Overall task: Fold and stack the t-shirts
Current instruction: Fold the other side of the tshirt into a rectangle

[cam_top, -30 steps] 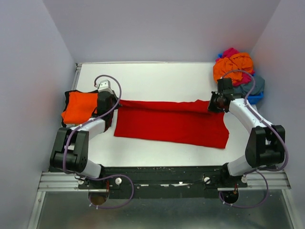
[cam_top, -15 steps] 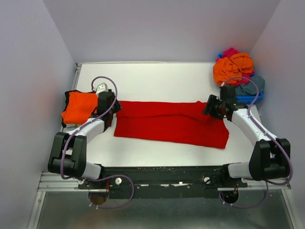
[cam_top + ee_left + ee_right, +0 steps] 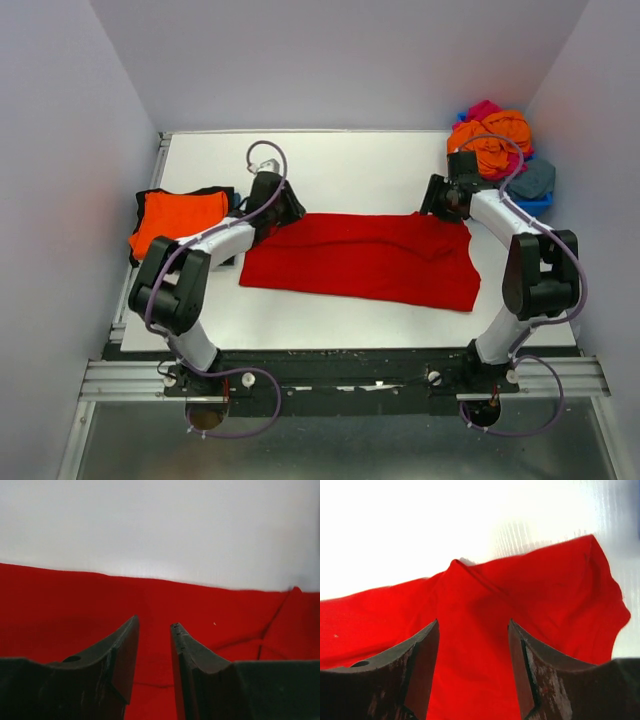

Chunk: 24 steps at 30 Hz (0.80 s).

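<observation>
A bright red t-shirt (image 3: 360,258) lies folded into a long band across the middle of the white table (image 3: 350,165). My left gripper (image 3: 289,210) hovers at the band's far left corner, open, with only red cloth (image 3: 75,610) showing below the gap between its fingers (image 3: 125,645). My right gripper (image 3: 434,200) hangs over the far right corner, open wider, above a raised crease in the red cloth (image 3: 470,605). At the left edge an orange t-shirt (image 3: 180,220) lies folded on a black one (image 3: 216,192).
At the back right a blue bin (image 3: 536,206) holds a heap of t-shirts: orange (image 3: 495,135), magenta (image 3: 484,108) and grey-blue (image 3: 532,180). Grey walls close in the table on three sides. Bare white table shows behind and in front of the red band.
Both grippers have opened and let go of the red shirt's far edge. The left one swung right; the right one moved toward the back. The shirt stays flat.
</observation>
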Motion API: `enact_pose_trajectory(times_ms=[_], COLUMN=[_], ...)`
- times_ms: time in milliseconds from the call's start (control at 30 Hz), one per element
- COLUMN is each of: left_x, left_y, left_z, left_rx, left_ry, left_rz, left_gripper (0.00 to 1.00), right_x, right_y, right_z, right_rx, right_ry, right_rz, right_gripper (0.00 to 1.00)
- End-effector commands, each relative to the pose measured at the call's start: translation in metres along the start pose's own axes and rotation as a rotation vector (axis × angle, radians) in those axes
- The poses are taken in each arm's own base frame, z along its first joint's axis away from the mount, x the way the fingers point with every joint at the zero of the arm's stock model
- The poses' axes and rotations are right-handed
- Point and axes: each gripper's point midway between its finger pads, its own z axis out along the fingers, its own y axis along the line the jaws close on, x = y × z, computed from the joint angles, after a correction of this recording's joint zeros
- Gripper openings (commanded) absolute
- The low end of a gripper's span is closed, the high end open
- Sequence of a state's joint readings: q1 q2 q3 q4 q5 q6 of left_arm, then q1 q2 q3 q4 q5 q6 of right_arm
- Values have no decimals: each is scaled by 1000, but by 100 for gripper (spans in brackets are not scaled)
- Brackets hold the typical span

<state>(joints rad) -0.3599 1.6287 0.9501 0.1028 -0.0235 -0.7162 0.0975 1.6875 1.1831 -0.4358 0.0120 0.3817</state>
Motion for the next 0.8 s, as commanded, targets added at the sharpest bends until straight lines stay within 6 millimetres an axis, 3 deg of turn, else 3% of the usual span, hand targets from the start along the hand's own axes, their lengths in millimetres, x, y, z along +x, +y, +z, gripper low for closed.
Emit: enact_pose_trajectory(times_ms=[0, 67, 200, 267, 367, 400, 533, 767], left_x=[49, 64, 76, 77, 76, 76, 80, 94], left_y=[-46, -59, -86, -94, -102, -106, -117, -150], left_z=[12, 19, 26, 26, 26, 25, 22, 18], left_rx=[134, 167, 214, 229, 245, 250, 278, 371], left_ry=[200, 252, 290, 288, 284, 284, 289, 319], left_rz=[-8, -12, 8, 18, 33, 42, 71, 131], left_gripper=[45, 44, 43, 43, 43, 43, 43, 43], right_x=[1, 3, 13, 14, 19, 21, 37, 88], right_y=[-4, -4, -4, -4, 2, 3, 6, 13], right_z=[16, 20, 22, 18, 7, 2, -16, -51], right_rx=[32, 33, 21, 16, -37, -41, -82, -183], right_ry=[35, 50, 76, 65, 60, 57, 59, 93], right_rz=[-39, -41, -42, -42, -45, -45, -56, -78], right_gripper=[63, 60, 47, 36, 5, 1, 1, 1])
